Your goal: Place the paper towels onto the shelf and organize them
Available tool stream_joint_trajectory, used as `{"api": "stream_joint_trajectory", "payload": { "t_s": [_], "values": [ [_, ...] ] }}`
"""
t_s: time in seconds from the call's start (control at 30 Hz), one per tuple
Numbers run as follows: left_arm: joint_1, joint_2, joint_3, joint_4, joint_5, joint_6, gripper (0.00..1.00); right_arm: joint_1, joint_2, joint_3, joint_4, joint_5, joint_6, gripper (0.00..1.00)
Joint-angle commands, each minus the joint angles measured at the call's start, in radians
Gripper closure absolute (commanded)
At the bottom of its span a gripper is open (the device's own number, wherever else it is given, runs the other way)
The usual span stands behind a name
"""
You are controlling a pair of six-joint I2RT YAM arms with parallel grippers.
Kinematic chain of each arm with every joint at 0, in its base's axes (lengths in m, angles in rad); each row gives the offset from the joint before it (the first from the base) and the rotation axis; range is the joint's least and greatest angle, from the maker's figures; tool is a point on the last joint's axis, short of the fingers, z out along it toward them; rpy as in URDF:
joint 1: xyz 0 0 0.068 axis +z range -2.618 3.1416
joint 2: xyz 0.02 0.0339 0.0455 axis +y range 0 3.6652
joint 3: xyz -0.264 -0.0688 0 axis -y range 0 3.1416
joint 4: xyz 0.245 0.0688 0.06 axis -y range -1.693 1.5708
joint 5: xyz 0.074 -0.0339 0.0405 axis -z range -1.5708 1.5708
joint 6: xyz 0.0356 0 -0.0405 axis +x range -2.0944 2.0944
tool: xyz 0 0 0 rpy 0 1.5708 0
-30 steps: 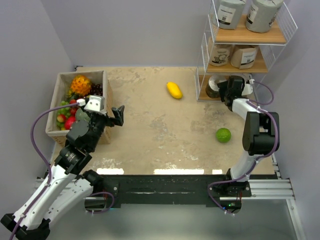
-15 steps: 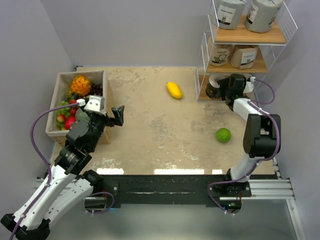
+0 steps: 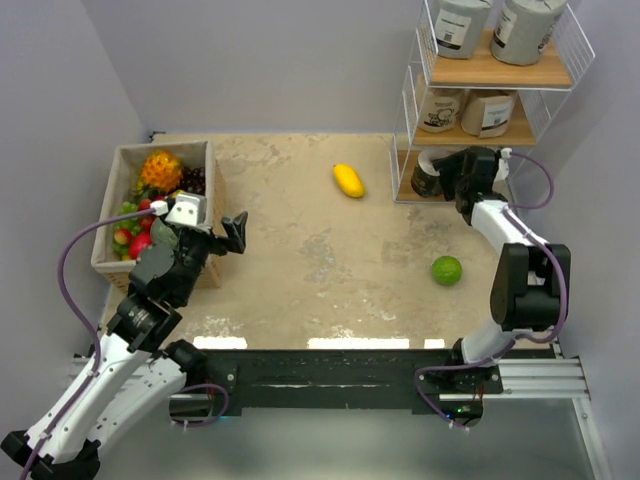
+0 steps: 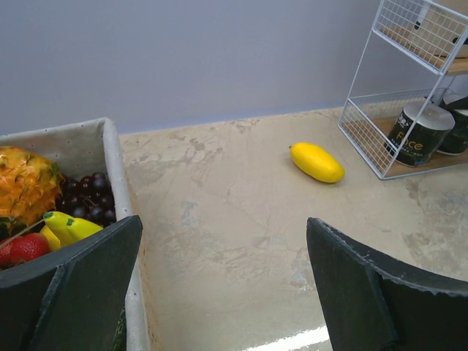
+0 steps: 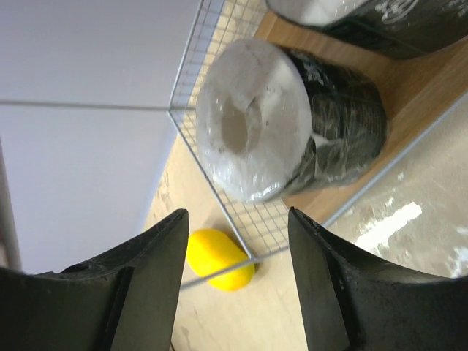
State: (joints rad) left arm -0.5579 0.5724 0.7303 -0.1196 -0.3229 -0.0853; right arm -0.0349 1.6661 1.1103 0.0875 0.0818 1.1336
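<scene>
Black-wrapped cylindrical paper towel roll [image 5: 292, 124] upright on bottom wooden board of white wire three-tier shelf [image 3: 497, 70], upper right of frame. Right gripper [image 5: 235, 219] released: jaws apart, empty, just short of roll. Versus earlier frame, shifted slightly right, forearm swung outward. Suggests placement finished. Left gripper [image 4: 223, 278] spread wide, empty, left of centre.
</scene>
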Motion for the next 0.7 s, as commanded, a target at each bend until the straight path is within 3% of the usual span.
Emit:
{"api": "stream_joint_trajectory", "payload": {
  "t_s": [0.0, 0.1, 0.2, 0.33, 0.37, 0.53, 0.67],
  "values": [
    [-0.002, -0.013, -0.009, 0.055, 0.036, 0.016, 0.00, -0.005, -0.141, -0.010, -0.124, -0.076, -0.122, 0.37],
    [-0.002, 0.006, 0.000, 0.052, 0.053, 0.012, 0.00, -0.003, -0.248, -0.052, -0.169, -0.143, -0.245, 0.35],
    [-0.004, 0.012, -0.002, 0.054, 0.076, 0.012, 0.00, -0.002, -0.369, -0.078, -0.351, -0.181, -0.369, 0.30],
    [-0.004, 0.033, 0.004, 0.057, 0.090, 0.004, 0.00, 0.055, -0.549, -0.124, -0.462, -0.212, -0.521, 0.12],
    [-0.004, 0.040, 0.014, 0.055, 0.103, -0.002, 0.00, 0.069, -0.574, -0.124, -0.485, -0.217, -0.543, 0.01],
    [-0.004, 0.087, 0.089, 0.002, 0.195, -0.051, 0.00, 0.167, -0.719, -0.081, -0.637, -0.250, -0.664, 0.01],
    [-0.004, 0.116, 0.164, -0.043, 0.317, -0.145, 0.00, 0.173, -0.811, -0.070, -0.698, -0.255, -0.650, 0.01]
  ]
}}
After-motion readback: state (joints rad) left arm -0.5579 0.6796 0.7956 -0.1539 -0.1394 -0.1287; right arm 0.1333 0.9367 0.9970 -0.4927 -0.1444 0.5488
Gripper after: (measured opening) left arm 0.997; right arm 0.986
